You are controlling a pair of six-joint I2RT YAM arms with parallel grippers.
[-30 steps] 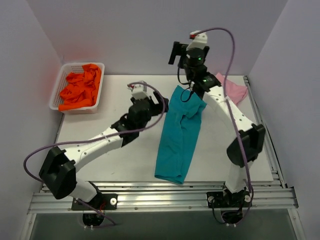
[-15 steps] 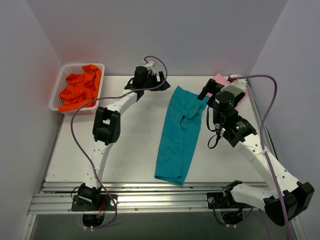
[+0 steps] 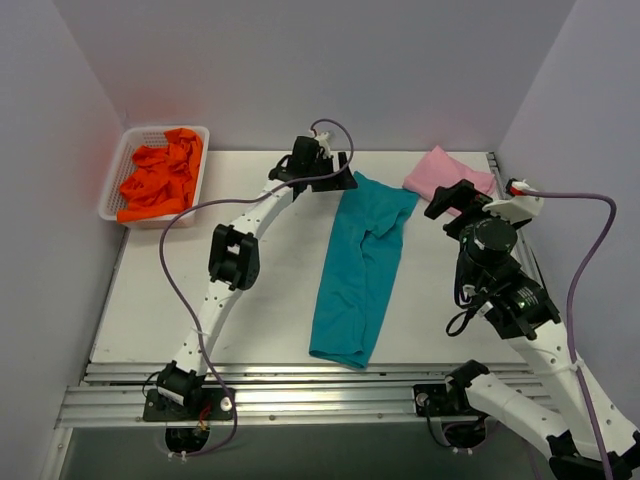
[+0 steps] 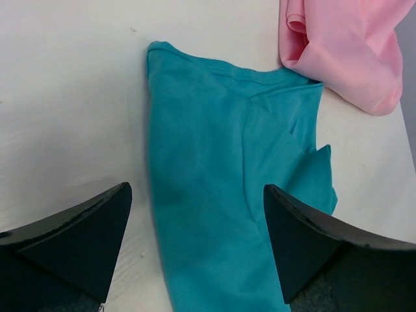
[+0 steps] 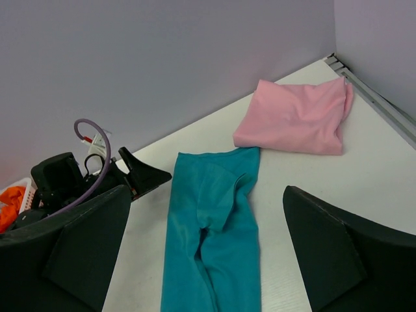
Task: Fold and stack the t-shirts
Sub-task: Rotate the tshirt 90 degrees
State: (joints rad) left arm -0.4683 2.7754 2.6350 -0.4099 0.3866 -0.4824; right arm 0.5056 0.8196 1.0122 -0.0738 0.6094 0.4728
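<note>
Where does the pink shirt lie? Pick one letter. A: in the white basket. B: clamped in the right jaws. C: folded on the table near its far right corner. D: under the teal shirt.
C: the pink shirt lies folded on the table, beside the far end of the teal shirt.

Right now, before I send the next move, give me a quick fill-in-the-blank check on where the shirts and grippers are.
The folded pink t-shirt sits in the far ___ corner of the table, beside the teal t-shirt.
The orange t-shirts lie crumpled in the white basket at the far ___ corner.
The left gripper hangs over the teal t-shirt's far end with jaws ___.
The right gripper holds ___.
Missing words: right; left; open; nothing.
</note>
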